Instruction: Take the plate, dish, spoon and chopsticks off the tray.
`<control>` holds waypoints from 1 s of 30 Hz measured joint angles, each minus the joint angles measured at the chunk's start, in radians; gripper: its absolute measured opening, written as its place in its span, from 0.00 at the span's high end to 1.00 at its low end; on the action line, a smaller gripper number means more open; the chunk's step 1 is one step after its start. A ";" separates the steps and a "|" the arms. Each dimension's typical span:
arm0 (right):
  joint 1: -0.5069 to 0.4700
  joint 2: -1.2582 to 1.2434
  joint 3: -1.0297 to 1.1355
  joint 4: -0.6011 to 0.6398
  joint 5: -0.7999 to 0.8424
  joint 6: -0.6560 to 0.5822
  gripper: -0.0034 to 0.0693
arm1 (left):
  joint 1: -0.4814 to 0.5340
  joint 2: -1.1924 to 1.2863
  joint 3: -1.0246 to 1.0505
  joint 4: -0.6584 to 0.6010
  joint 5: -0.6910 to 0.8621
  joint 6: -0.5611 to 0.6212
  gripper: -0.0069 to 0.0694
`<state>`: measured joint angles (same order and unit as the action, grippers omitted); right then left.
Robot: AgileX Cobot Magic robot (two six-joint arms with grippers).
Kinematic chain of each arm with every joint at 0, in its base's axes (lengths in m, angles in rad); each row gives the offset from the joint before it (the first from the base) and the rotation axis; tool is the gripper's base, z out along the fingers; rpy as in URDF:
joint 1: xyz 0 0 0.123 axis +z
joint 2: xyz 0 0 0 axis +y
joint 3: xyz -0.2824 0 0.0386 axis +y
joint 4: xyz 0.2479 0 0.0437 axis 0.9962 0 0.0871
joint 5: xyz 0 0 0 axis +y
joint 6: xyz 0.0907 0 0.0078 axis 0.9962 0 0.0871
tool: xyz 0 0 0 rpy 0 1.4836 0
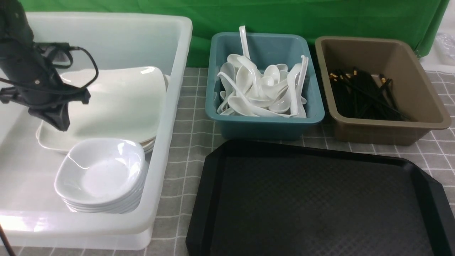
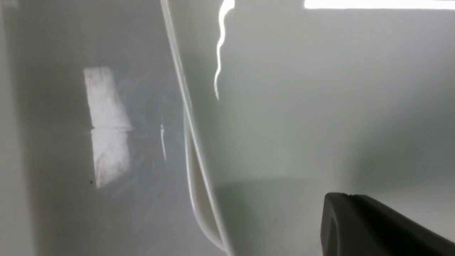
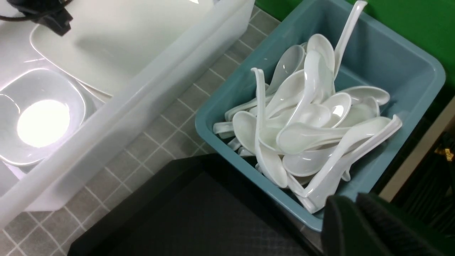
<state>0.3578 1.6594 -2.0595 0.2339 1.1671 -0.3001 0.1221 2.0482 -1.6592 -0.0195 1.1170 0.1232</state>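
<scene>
The black tray (image 1: pixel 320 202) lies flat on the checked cloth, its textured floor bare. The large white plate (image 1: pixel 117 103) rests tilted on a stack in the white tub. White spoons (image 1: pixel 261 92) lie heaped in the teal bin, black chopsticks (image 1: pixel 366 94) in the brown bin.

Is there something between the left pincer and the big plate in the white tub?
Nothing visible. The left pincer hangs right over the big plate inside the white tub; no other dish lies between them.
</scene>
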 joint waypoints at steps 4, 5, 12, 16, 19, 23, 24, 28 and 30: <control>0.000 0.000 0.000 0.000 0.000 -0.002 0.84 | 0.000 0.000 0.035 0.038 -0.030 -0.023 0.89; 0.000 0.000 0.000 0.000 0.000 -0.003 0.84 | 0.000 0.000 0.037 0.044 -0.032 -0.022 0.89; 0.000 0.000 0.000 0.000 0.000 -0.005 0.84 | 0.000 0.000 0.044 0.223 -0.175 -0.057 0.89; 0.000 0.000 0.000 0.000 0.000 -0.005 0.84 | 0.000 0.000 0.043 0.254 -0.249 -0.048 0.89; 0.000 0.000 0.000 0.000 0.000 -0.005 0.84 | -0.001 -0.004 0.028 0.238 -0.252 -0.046 0.89; 0.000 0.000 0.000 0.008 0.000 -0.005 0.84 | -0.001 -0.059 0.019 0.205 -0.268 -0.033 0.89; 0.000 0.000 0.000 0.025 0.000 -0.005 0.84 | -0.001 -0.079 0.015 0.207 -0.289 -0.042 0.89; 0.000 0.000 0.000 0.055 0.000 -0.005 0.83 | 0.015 -0.097 0.009 0.214 -0.368 -0.047 0.89; 0.000 0.000 0.000 0.057 0.000 -0.005 0.83 | 0.029 -0.085 0.008 0.216 -0.402 -0.050 0.89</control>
<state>0.3578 1.6594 -2.0595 0.2913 1.1671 -0.3053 0.1508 1.9633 -1.6511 0.1966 0.7154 0.0736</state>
